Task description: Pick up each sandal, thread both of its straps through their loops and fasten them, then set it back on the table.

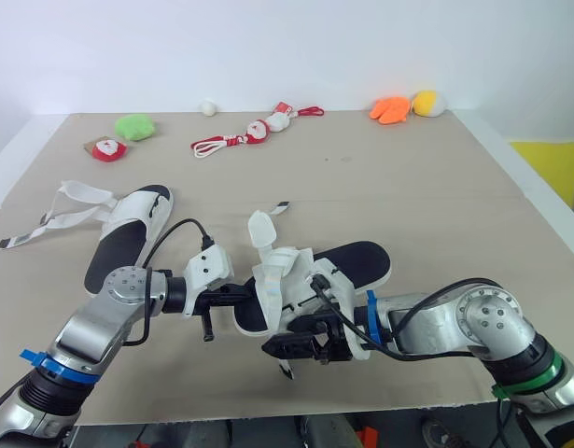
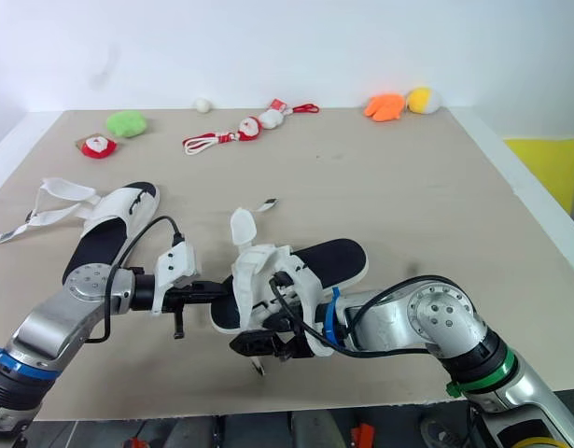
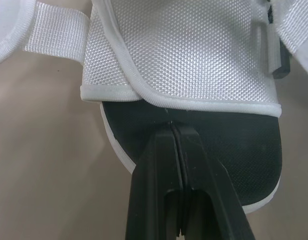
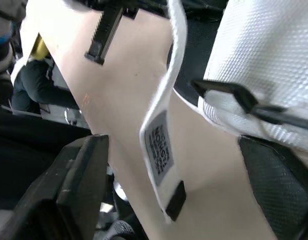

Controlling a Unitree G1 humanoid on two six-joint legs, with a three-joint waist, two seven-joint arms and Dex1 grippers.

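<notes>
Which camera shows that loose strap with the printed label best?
The right wrist view: the labelled strap hangs across its middle, print and black tip visible. The two eye views show it as a small end dangling below the right hand. The left wrist view shows the sandal, white upper and black sole, instead.

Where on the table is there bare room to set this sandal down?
The table's right half is bare, between the orange toy, the held sandal and the right edge. A bare band runs between the rope toy and the sandals. Crowded: front centre around the left claw and right claw; far left, the other sandal with sprawled straps.
</notes>
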